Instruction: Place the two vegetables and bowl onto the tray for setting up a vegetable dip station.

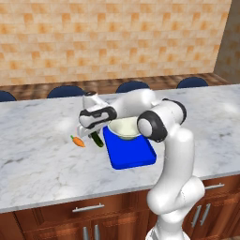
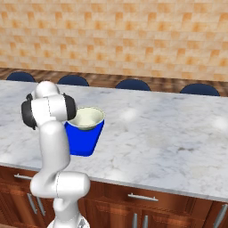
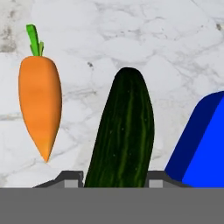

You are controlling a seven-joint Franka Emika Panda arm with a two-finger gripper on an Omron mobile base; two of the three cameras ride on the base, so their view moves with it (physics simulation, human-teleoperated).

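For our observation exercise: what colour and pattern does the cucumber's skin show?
Dark green with faint lighter lengthwise streaks; the cucumber shows best in the hand view.

Cucumber (image 3: pixel 123 131) between carrot (image 3: pixel 39 107) and tray (image 3: pixel 201 148) on marble counter (image 3: pixel 131 35).

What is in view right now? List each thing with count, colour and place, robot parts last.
cucumber: one, dark green, on the counter between the finger tips
carrot: one, orange with green top, on the counter beside the cucumber, apart from it
bowl: one, cream-white, on the tray's far end
tray: one, bright blue, on the counter
counter: one, grey-white marble
chairs: four seen, dark blue, behind the counter
gripper: one, dark tips either side of the cucumber; grip not clear
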